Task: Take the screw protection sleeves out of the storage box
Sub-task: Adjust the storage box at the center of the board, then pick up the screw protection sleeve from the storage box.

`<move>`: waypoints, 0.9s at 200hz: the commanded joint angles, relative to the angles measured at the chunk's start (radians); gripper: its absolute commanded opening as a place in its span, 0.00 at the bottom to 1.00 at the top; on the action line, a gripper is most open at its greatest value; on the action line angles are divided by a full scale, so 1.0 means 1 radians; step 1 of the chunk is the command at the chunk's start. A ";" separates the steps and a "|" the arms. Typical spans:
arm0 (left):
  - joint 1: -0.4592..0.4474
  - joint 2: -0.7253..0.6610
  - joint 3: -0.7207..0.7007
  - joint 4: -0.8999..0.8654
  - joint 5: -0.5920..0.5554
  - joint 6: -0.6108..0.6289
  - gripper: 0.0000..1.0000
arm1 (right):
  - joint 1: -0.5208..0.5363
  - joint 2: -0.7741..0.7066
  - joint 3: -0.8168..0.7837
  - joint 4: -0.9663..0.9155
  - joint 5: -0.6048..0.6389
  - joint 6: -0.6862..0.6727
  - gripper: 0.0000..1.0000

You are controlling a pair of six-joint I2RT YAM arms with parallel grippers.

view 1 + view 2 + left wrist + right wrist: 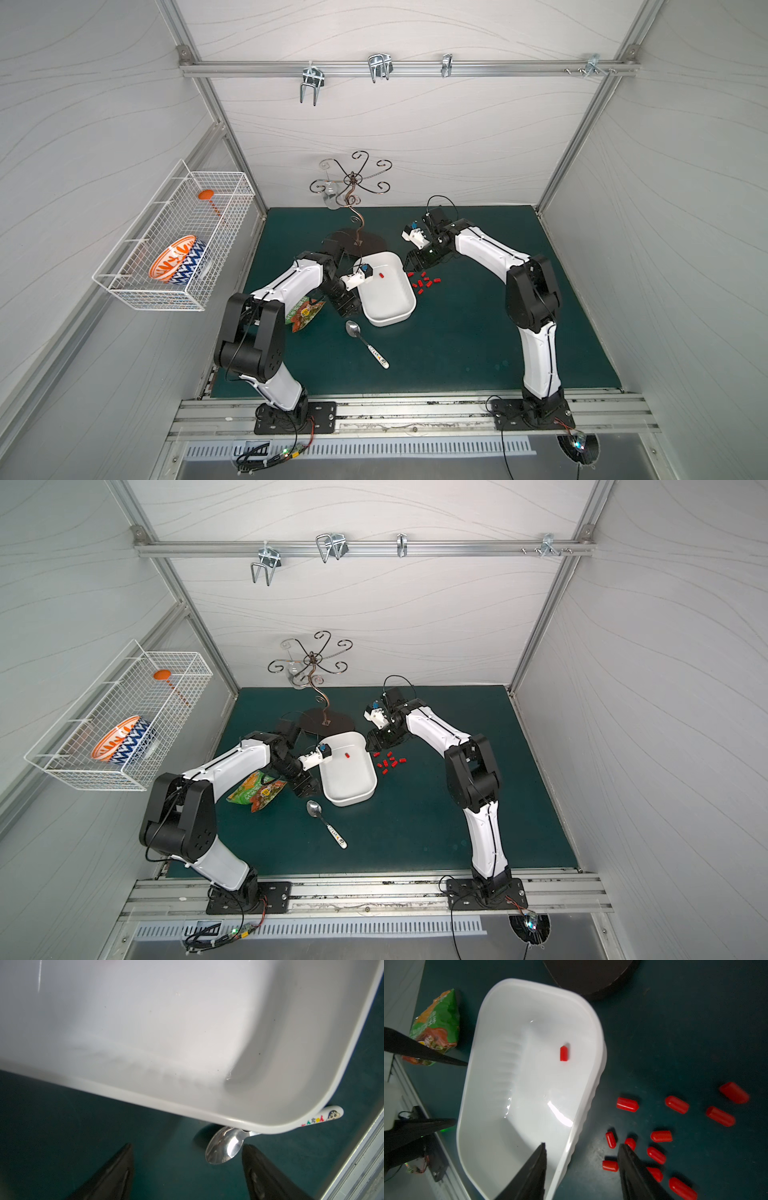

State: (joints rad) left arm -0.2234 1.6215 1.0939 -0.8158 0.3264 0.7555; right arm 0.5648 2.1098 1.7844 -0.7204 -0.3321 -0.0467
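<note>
"Red screw protection sleeves (424,283): where do they lie?"

"Nearly all are on the green mat (478,353), a loose scatter just beside the white storage box (390,321), at its three o'clock. A lone sleeve (564,1053) lies inside the box, on the floor toward the twelve o'clock end, clear of the walls."

"And the right gripper (582,1144)?"

"It's at the box's one o'clock corner, fingers apart and holding nothing. In its wrist view one finger hangs over the box's inside and the other over the scatter, with the rim passing between them."

"The left gripper (188,1145)?"

"That's at the box's nine o'clock, spread wide, with nothing held between its fingers. A steel spoon (354,329) lies at the box's six o'clock, and a snack packet (257,791) at eight o'clock."
</note>
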 commanded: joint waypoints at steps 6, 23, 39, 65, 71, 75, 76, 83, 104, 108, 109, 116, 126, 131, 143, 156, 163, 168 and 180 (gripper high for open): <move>0.006 -0.055 0.027 -0.051 0.003 0.004 0.86 | 0.043 -0.068 -0.015 0.008 0.106 -0.097 0.62; 0.033 -0.081 0.024 -0.058 0.037 0.001 0.87 | 0.098 -0.114 -0.043 0.037 0.138 -0.164 0.62; 0.079 -0.107 0.024 -0.068 0.096 0.000 0.87 | 0.157 -0.141 -0.077 0.065 0.161 -0.185 0.62; 0.168 -0.145 0.021 -0.076 0.167 -0.012 0.88 | 0.220 -0.110 -0.087 0.086 0.162 -0.181 0.61; 0.185 -0.153 0.020 -0.077 0.178 -0.013 0.88 | 0.229 -0.094 -0.079 0.088 0.161 -0.177 0.60; 0.196 -0.158 0.017 -0.076 0.185 -0.013 0.88 | 0.234 -0.082 -0.071 0.090 0.157 -0.174 0.60; 0.197 -0.160 0.016 -0.076 0.186 -0.013 0.88 | 0.235 -0.079 -0.070 0.090 0.156 -0.173 0.60; 0.212 -0.169 0.014 -0.073 0.196 -0.014 0.88 | 0.244 -0.056 -0.057 0.090 0.152 -0.169 0.59; 0.226 -0.194 0.002 -0.065 0.209 -0.008 0.88 | 0.266 0.014 -0.005 0.099 0.158 -0.146 0.57; 0.226 -0.197 0.001 -0.063 0.212 -0.006 0.88 | 0.269 0.027 0.004 0.103 0.161 -0.140 0.56; 0.226 -0.198 0.000 -0.062 0.212 -0.006 0.88 | 0.269 0.031 0.006 0.103 0.162 -0.139 0.56; 0.226 -0.204 -0.002 -0.057 0.217 -0.008 0.88 | 0.273 0.052 0.024 0.107 0.167 -0.128 0.55; 0.226 -0.207 -0.002 -0.053 0.221 -0.009 0.88 | 0.276 0.084 0.050 0.110 0.170 -0.125 0.54; 0.226 -0.208 -0.001 -0.052 0.222 -0.008 0.88 | 0.277 0.099 0.062 0.113 0.172 -0.125 0.54; 0.226 -0.209 0.000 -0.051 0.226 -0.008 0.88 | 0.279 0.130 0.087 0.117 0.181 -0.086 0.52; 0.226 -0.210 -0.002 -0.051 0.226 -0.006 0.88 | 0.280 0.159 0.106 0.128 0.199 -0.076 0.52; 0.226 -0.212 -0.003 -0.050 0.227 -0.004 0.88 | 0.280 0.174 0.116 0.130 0.213 -0.073 0.51; 0.226 -0.213 -0.007 -0.048 0.227 -0.003 0.88 | 0.282 0.184 0.122 0.132 0.226 -0.071 0.51; 0.226 -0.216 -0.010 -0.046 0.229 0.001 0.88 | 0.280 0.205 0.132 0.142 0.251 -0.070 0.51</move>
State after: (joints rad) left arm 0.0017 1.4269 1.0897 -0.8726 0.5217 0.7479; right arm 0.8368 2.2768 1.8793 -0.6022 -0.1356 -0.1448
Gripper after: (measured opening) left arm 0.883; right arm 0.516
